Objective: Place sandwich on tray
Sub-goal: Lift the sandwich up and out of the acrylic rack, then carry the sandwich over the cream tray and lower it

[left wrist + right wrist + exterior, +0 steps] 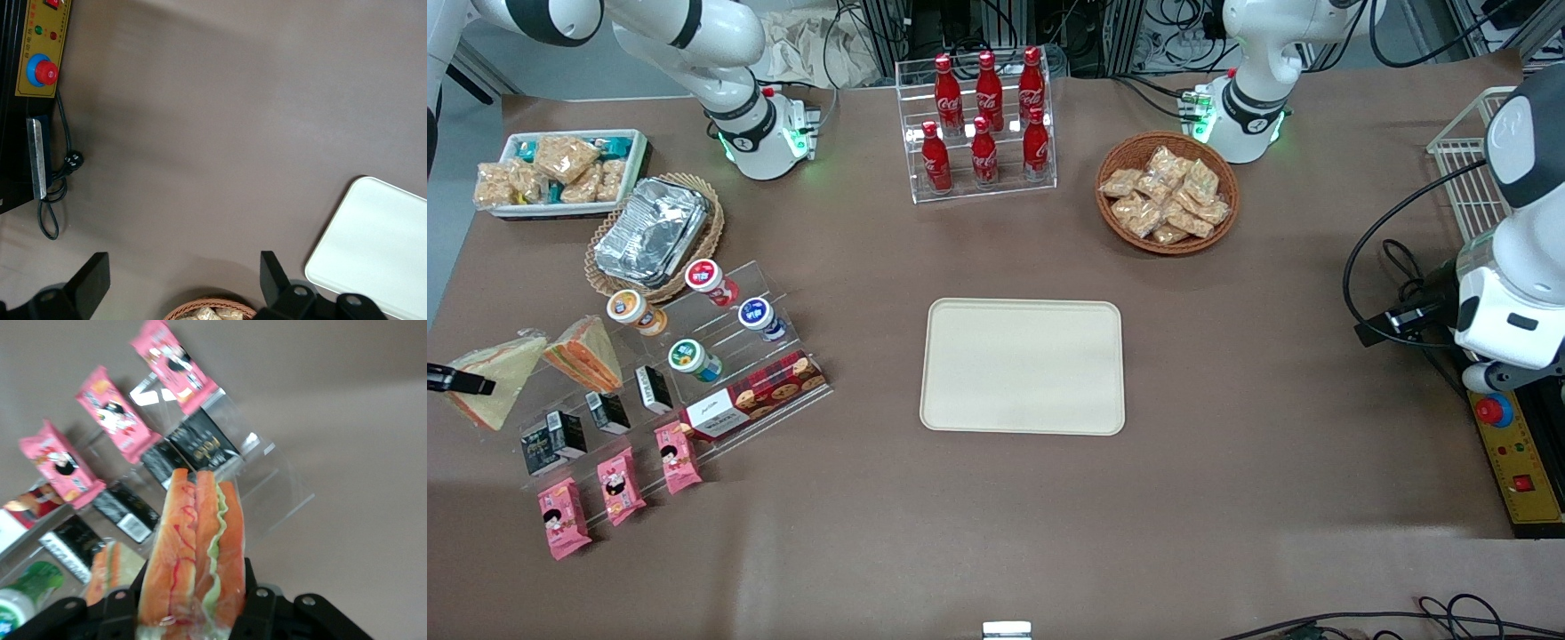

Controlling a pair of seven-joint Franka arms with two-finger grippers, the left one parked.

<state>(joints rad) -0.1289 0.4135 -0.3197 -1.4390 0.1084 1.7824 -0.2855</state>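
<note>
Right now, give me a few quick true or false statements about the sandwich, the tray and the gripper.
1. The gripper is shut on the sandwich. True.
2. The sandwich lies on the tray. False: the tray holds nothing; the sandwich is at the working arm's end of the table.
3. A second sandwich wedge sits on the display rack. True.
4. The cola bottles stand on the tray. False: they stand in a clear rack.
</note>
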